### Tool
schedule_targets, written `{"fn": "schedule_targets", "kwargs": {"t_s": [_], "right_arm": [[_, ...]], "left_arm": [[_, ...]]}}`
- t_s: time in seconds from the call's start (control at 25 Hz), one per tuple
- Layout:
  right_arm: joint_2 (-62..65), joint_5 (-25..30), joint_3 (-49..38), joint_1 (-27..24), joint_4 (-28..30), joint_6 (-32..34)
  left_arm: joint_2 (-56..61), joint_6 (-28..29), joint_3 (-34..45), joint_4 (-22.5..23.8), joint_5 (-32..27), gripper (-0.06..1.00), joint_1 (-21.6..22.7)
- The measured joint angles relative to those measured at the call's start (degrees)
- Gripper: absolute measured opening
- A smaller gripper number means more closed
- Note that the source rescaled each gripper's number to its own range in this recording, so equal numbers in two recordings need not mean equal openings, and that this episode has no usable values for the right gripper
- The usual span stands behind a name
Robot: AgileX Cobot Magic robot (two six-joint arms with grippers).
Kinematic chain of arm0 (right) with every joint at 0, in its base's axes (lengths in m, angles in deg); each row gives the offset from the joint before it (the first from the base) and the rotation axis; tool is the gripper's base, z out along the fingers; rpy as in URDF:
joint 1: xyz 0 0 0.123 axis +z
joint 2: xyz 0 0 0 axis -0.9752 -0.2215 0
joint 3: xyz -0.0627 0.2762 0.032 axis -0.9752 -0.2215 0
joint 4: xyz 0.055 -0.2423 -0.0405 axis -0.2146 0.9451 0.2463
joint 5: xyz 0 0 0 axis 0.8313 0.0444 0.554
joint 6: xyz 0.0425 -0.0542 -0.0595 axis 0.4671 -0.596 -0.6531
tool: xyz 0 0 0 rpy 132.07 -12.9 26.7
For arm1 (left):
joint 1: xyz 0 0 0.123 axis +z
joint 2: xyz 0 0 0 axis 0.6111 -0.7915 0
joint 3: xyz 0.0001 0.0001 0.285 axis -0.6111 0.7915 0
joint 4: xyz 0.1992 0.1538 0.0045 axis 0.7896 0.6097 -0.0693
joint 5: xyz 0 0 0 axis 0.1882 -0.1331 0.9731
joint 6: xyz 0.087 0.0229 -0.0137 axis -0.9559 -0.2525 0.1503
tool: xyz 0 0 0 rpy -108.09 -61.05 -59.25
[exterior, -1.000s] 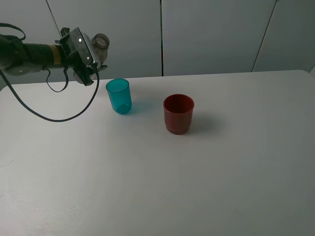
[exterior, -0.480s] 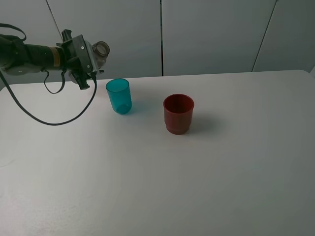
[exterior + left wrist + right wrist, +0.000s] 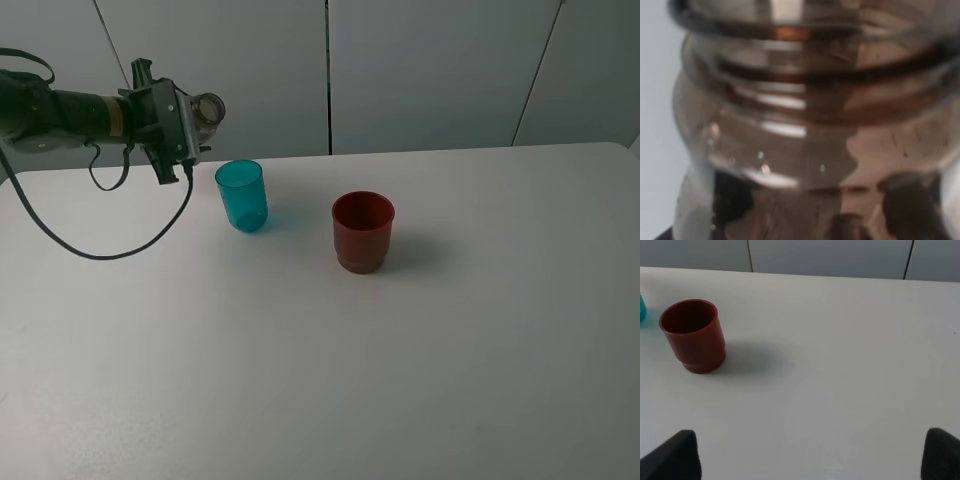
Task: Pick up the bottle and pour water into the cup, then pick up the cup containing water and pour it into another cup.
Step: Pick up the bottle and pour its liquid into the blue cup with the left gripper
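Observation:
My left gripper (image 3: 180, 125) is shut on the smoky grey-brown bottle (image 3: 207, 108) and holds it tipped on its side in the air, its open mouth pointing right, up and left of the teal cup (image 3: 241, 195). The bottle's threaded neck (image 3: 810, 95) fills the left wrist view. The teal cup stands upright on the white table (image 3: 320, 340). The dark red cup (image 3: 362, 231) stands upright to its right and also shows in the right wrist view (image 3: 693, 335). My right gripper (image 3: 810, 460) is open above bare table, apart from the red cup; it is out of the high view.
Grey wall panels (image 3: 430, 70) rise behind the table's far edge. A black cable (image 3: 110, 240) hangs from the left arm over the table's left side. A sliver of the teal cup shows at the right wrist view's edge (image 3: 641, 307).
The left gripper has rolled and shifted slightly, turning the bottle's mouth more to the right, level with the space above the teal cup. The cups have not moved.

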Motion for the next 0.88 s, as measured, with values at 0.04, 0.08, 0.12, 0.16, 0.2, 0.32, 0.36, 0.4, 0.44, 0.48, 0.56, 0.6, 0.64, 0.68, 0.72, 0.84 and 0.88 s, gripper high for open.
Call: {"fn": "schedule_targets", "kwargs": {"t_s": [0.04, 0.08, 0.12, 0.16, 0.2, 0.32, 0.36, 0.4, 0.44, 0.48, 0.56, 0.6, 0.64, 0.68, 0.72, 0.84, 0.88], "right_arm": [[0.0, 0.0, 0.0, 0.0, 0.0, 0.0], [0.0, 0.0, 0.0, 0.0, 0.0, 0.0], [0.0, 0.0, 0.0, 0.0, 0.0, 0.0], [0.0, 0.0, 0.0, 0.0, 0.0, 0.0], [0.0, 0.0, 0.0, 0.0, 0.0, 0.0], [0.0, 0.0, 0.0, 0.0, 0.0, 0.0], [0.0, 0.0, 0.0, 0.0, 0.0, 0.0], [0.0, 0.0, 0.0, 0.0, 0.0, 0.0], [0.0, 0.0, 0.0, 0.0, 0.0, 0.0], [0.0, 0.0, 0.0, 0.0, 0.0, 0.0], [0.0, 0.0, 0.0, 0.0, 0.0, 0.0], [0.0, 0.0, 0.0, 0.0, 0.0, 0.0], [0.0, 0.0, 0.0, 0.0, 0.0, 0.0], [0.0, 0.0, 0.0, 0.0, 0.0, 0.0], [0.0, 0.0, 0.0, 0.0, 0.0, 0.0], [0.0, 0.0, 0.0, 0.0, 0.0, 0.0], [0.0, 0.0, 0.0, 0.0, 0.0, 0.0]], "left_arm": [[0.0, -0.8, 0.0, -0.1, -0.3, 0.00, 0.0], [0.0, -1.5, 0.0, -0.1, -0.9, 0.00, -0.1], [0.0, -2.1, 0.0, -0.5, -1.3, 0.00, -0.1], [0.0, -3.0, 0.0, -1.2, -1.8, 0.00, -0.1], [0.0, -4.0, 0.0, -1.6, -2.2, 0.00, -0.1], [0.0, -7.5, 0.0, -3.2, -3.0, 0.00, -0.1], [0.0, -8.4, 0.0, -3.6, -3.1, 0.00, -0.1], [0.0, -9.2, 0.0, -4.4, -3.3, 0.00, -0.1], [0.0, -10.4, 0.0, -5.0, -3.7, 0.00, -0.1], [0.0, -11.8, 0.0, -5.5, -4.1, 0.00, -0.2], [0.0, -13.6, 0.0, -6.4, -5.0, 0.00, -0.3], [0.0, -14.3, 0.0, -6.8, -5.3, 0.00, -0.3], [0.0, -15.0, 0.0, -7.1, -5.5, 0.00, -0.4], [0.0, -15.8, 0.0, -7.3, -5.6, 0.00, -0.7], [0.0, -16.5, 0.0, -7.7, -5.9, 0.00, -0.8], [0.0, -19.1, 0.0, -8.7, -6.3, 0.00, -1.3], [0.0, -19.6, 0.0, -9.0, -6.3, 0.00, -1.3]]}}
